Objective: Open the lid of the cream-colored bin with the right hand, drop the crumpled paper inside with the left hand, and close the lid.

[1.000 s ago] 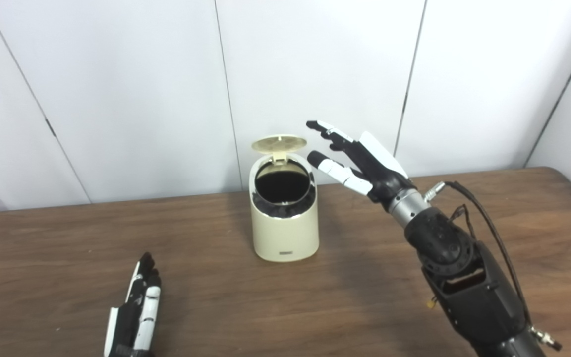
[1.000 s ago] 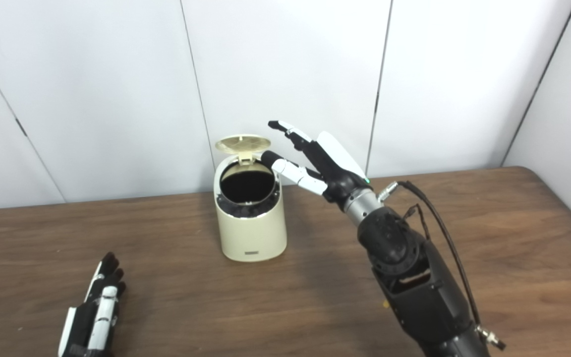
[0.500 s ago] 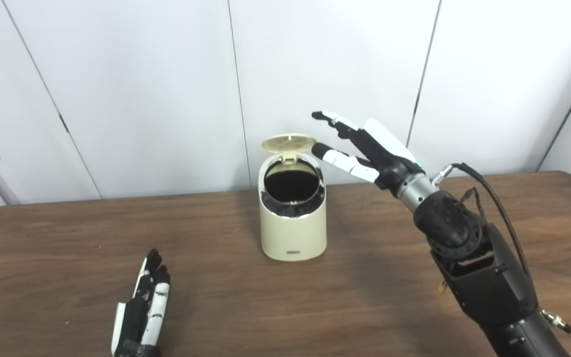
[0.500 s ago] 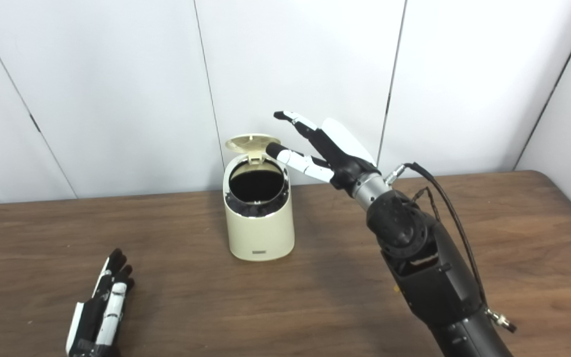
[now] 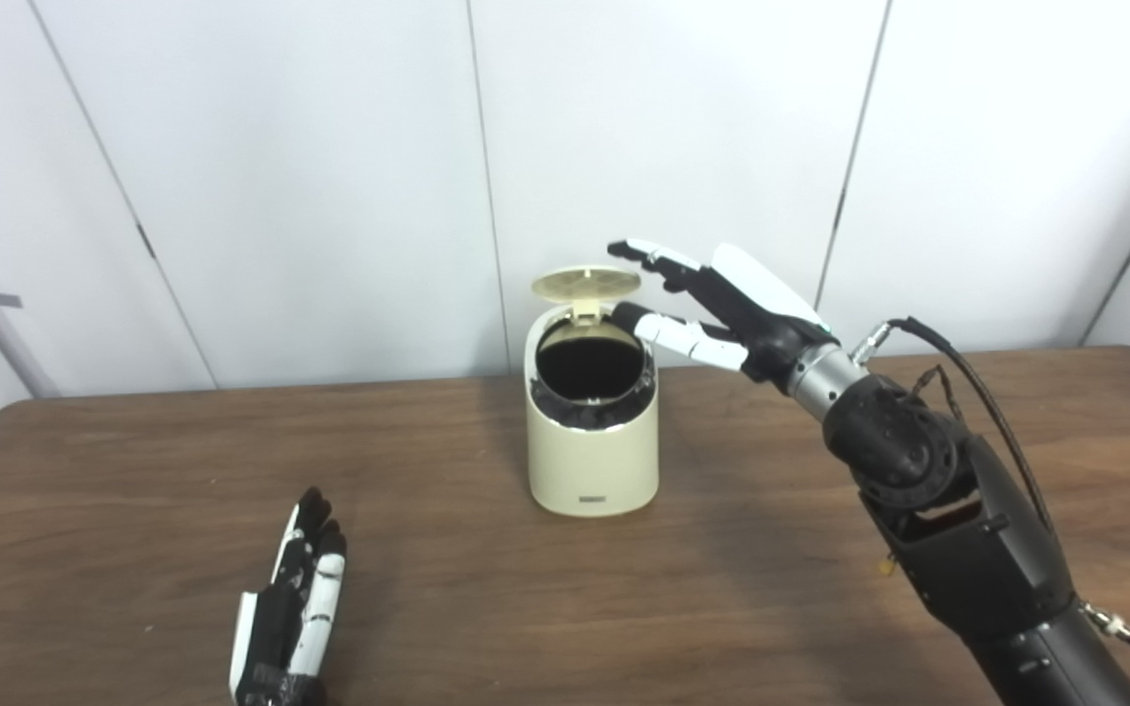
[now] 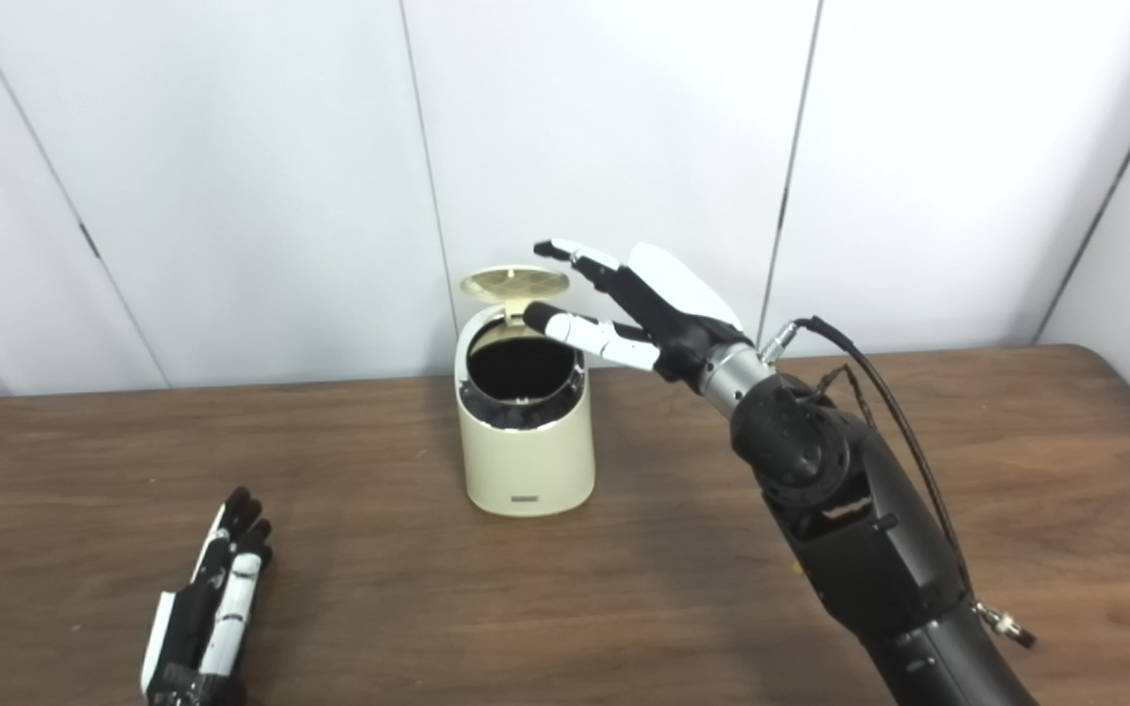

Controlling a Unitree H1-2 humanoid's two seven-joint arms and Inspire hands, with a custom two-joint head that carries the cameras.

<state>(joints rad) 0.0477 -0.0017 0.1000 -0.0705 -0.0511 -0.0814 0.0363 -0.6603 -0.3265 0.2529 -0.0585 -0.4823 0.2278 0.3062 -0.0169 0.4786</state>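
Observation:
The cream-colored bin (image 5: 592,451) stands mid-table with its round lid (image 5: 586,283) tipped up behind a dark opening (image 5: 590,368). My right hand (image 5: 722,304) hovers open just right of the lid, its upper fingers level with the lid's edge and its thumb over the bin's rim; whether it touches the lid I cannot tell. My left hand (image 5: 292,613) is held upright and open above the table at the front left, holding nothing. No crumpled paper shows in either view.
The brown wooden table (image 5: 133,490) runs back to a white panelled wall (image 5: 330,176). My right forearm (image 5: 957,529), with a black cable looping off it, crosses the table's right side.
The camera has shifted, moving the whole scene rightward in the picture. My right hand has come closer to the lid, its fingers now at the lid's edge. The left hand stays put.

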